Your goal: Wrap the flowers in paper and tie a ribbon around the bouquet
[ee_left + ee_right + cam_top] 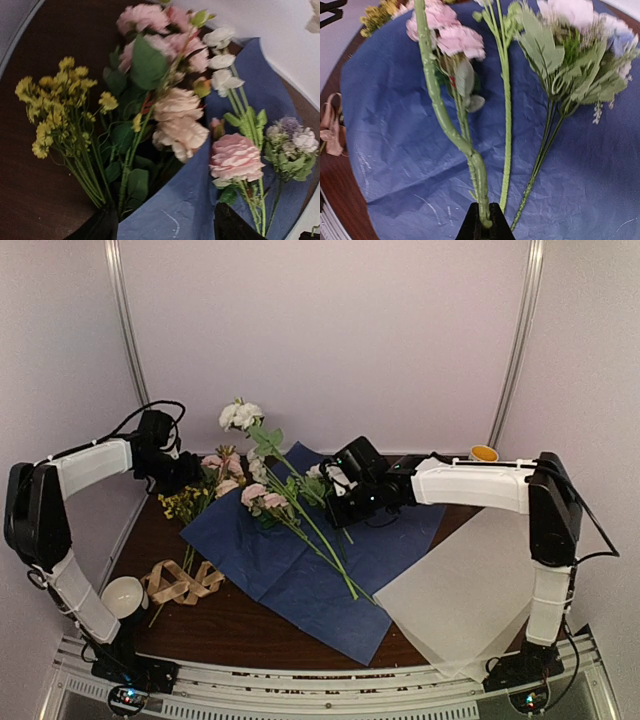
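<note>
Ribbon [182, 582]: looped heap, off the paper's [260, 560] near-left edge, untouched. Left gripper [185, 472]: jaws parted, empty, above the paper's far-left edge. It is the nearer arm to the yellow sprigs [60, 110] and pink blooms [180, 120] bunched at that edge. Flowers [300, 515]: on the paper's middle, stems running far-left to near-right. Right gripper [480, 222]: clenched on a thick green stem [432, 95] over the paper's far middle, bloom end pointing far-left. Probable next move is laying this stem parallel to the others; nothing blocks it. Whitish sheet [470, 590]: just beside the paper's right edge.
</note>
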`<state>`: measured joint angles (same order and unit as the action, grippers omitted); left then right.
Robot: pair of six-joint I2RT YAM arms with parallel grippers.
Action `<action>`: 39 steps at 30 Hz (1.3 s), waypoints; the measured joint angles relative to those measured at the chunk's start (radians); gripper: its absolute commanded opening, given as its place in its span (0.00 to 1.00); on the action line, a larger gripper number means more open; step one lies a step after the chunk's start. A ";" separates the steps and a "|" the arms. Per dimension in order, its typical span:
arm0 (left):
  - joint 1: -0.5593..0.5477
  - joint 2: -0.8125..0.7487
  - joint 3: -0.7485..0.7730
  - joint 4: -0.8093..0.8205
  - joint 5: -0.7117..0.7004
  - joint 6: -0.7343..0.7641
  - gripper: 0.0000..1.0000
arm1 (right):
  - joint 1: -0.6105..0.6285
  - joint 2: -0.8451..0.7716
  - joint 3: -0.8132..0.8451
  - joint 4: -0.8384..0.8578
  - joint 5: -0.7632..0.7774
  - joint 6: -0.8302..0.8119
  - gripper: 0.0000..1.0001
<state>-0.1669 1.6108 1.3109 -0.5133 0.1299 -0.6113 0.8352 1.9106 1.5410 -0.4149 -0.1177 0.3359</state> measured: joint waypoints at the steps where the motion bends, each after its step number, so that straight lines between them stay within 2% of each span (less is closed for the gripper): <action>1: 0.016 0.031 -0.010 -0.020 -0.001 -0.010 0.71 | -0.001 0.024 0.003 -0.019 0.008 0.000 0.00; 6: 0.063 0.151 -0.037 -0.063 -0.001 -0.044 0.72 | -0.002 0.154 0.010 -0.110 0.029 0.006 0.00; 11: 0.110 0.231 -0.037 -0.063 0.005 -0.061 0.71 | -0.005 0.190 0.010 -0.169 0.034 0.026 0.00; 13: 0.127 0.248 -0.040 -0.060 0.004 -0.064 0.70 | -0.006 0.190 0.010 -0.171 0.034 0.034 0.09; 16: 0.140 0.262 -0.043 -0.059 0.003 -0.067 0.70 | -0.006 0.190 0.008 -0.174 0.032 0.042 0.30; 17: 0.140 0.267 -0.043 -0.057 0.003 -0.068 0.69 | -0.006 0.190 0.007 -0.174 0.031 0.049 0.34; 21: 0.140 0.300 -0.043 -0.048 0.003 -0.068 0.66 | -0.006 0.186 0.007 -0.182 0.029 0.056 0.38; 25: 0.140 0.332 -0.035 -0.033 0.001 -0.068 0.56 | -0.006 0.158 0.005 -0.188 0.030 0.056 0.38; 27: 0.140 0.342 -0.025 -0.031 0.002 -0.070 0.41 | -0.006 0.141 0.005 -0.188 0.030 0.056 0.38; 30: 0.140 0.354 -0.016 -0.025 0.005 -0.080 0.14 | -0.006 0.121 0.005 -0.188 0.029 0.055 0.39; 31: 0.142 0.357 -0.012 -0.023 0.011 -0.075 0.09 | -0.006 0.117 0.005 -0.187 0.029 0.055 0.39; 39: 0.161 0.313 -0.043 -0.008 0.003 -0.087 0.08 | -0.006 0.096 0.003 -0.187 0.029 0.053 0.39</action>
<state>-0.0059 1.9236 1.2678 -0.5217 0.1333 -0.6983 0.8288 2.0068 1.5440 -0.6022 -0.0883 0.3889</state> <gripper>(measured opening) 0.097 0.387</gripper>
